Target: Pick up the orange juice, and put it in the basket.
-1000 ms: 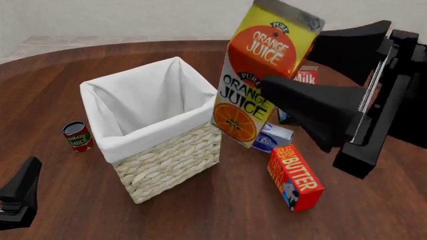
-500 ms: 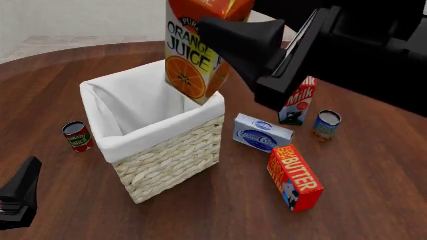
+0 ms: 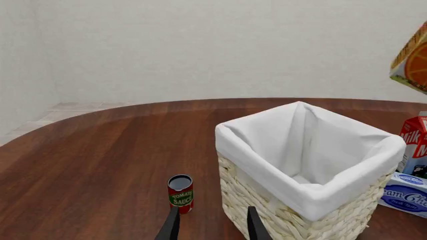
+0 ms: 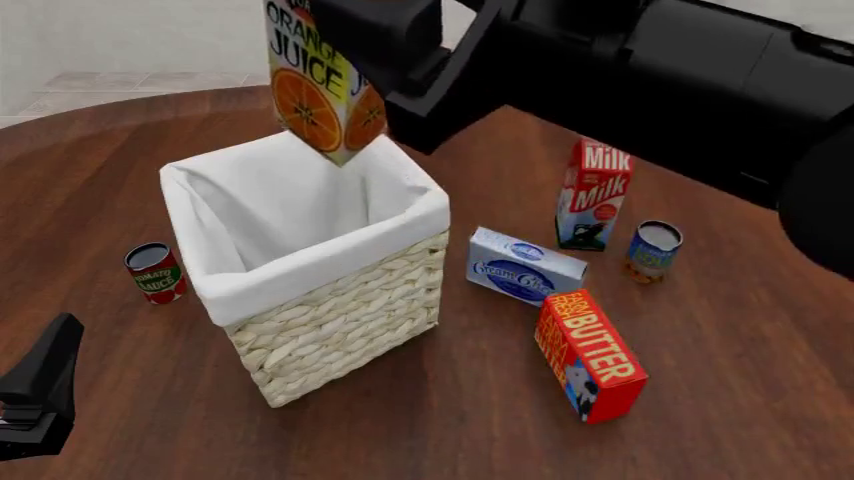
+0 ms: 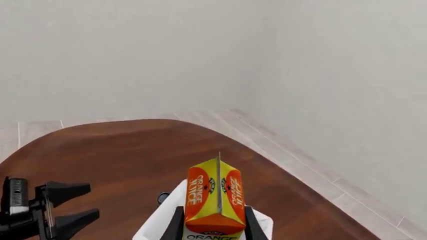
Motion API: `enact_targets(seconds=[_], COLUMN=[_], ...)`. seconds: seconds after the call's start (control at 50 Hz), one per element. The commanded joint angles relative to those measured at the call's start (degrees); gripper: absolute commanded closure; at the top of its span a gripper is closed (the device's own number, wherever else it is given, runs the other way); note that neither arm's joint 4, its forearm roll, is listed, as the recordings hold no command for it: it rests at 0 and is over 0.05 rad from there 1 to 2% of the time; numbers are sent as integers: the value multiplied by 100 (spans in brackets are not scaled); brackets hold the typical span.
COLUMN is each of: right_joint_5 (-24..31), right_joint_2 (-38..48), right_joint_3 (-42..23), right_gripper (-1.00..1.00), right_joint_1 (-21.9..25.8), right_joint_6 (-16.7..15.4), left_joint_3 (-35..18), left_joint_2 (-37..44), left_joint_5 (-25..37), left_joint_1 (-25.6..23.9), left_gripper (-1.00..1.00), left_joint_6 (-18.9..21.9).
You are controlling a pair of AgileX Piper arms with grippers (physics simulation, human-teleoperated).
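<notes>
Yellow and orange, the orange juice point(image 4: 318, 92) hangs tilted above the basket point(image 4: 350, 305), its lower corner over the far side of the white-lined opening and not yet inside. I judge I am at the placing step: the carton is carried and roughly over the target, so next I need to bring it down into the lining, keep it off the rim, then let go. My right end effector point(image 5: 211, 226) is clenched on the carton, fingers point(image 5: 176, 222) pressing both sides just below the gable. My left end effector point(image 3: 211, 225) rests near the table's near left corner, fingers parted, holding nothing, beside the tomato sauce can point(image 3: 180, 192).
</notes>
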Motion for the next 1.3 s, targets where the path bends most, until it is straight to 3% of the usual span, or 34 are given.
enact_targets(seconds=[0.02,0.42,1.3], right_joint_5=[-319,89,328], right_joint_2=[629,1955,2717], right_joint_3=[-430,-1276,-1220], right_gripper=[100,100,100], right_joint_1=[-239,-578,-612], right_joint_6=[123,-150,-229], left_joint_3=[0,0,1], left_joint_2=[0,0,2], left_joint_5=[0,0,-2], left_joint_1=[0,1,-5], left_gripper=[-100,-100,-100], left_joint_6=[1,-1,-1])
